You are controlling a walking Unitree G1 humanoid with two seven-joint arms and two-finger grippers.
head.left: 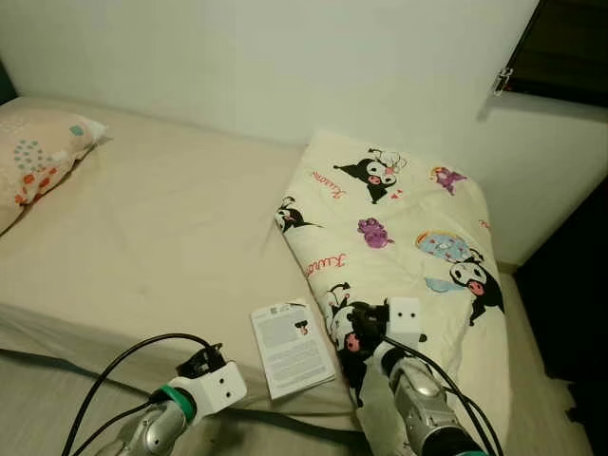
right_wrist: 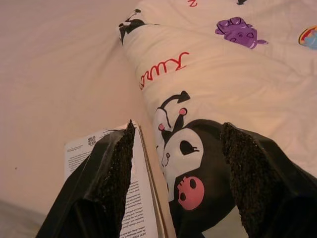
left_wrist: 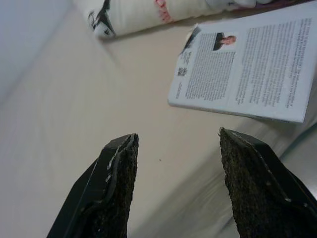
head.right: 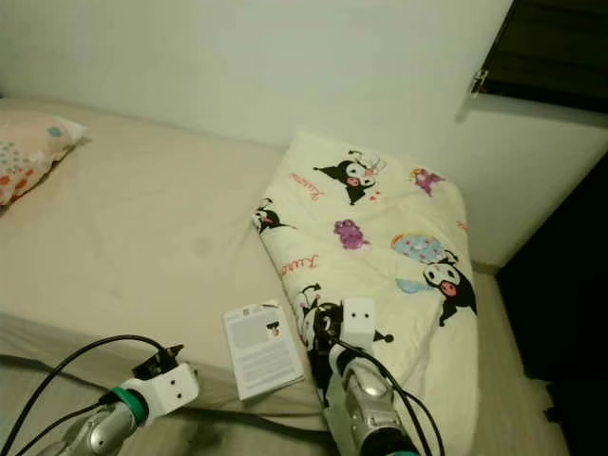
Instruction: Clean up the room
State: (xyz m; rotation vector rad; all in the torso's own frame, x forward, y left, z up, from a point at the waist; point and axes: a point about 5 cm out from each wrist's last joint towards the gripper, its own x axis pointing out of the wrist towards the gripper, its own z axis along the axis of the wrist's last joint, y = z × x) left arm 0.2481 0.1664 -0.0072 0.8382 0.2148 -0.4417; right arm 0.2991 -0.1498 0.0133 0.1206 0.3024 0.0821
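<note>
A book (head.left: 292, 348) lies flat, back cover up, on the beige bed (head.left: 161, 247) near its front edge, its long axis running from the front edge toward the wall and tilted slightly to the robot's left at the far end; the printed text and a small portrait photo show on the cover (with a QR code at one corner). Just to its right, touching or nearly touching its long side, sits a folded cream duvet (head.left: 399, 237) printed with black-and-white cartoon characters, its length also running toward the white wall. A patterned pillow (head.left: 43, 157) rests at the far left of the bed, well apart from the book. The left gripper (left_wrist: 176, 191) hovers low over the bed's front edge, left of the book, fingers spread apart and holding nothing. The right gripper (right_wrist: 176, 183) hangs over the duvet's near end beside the book's edge, fingers likewise parted and empty
</note>
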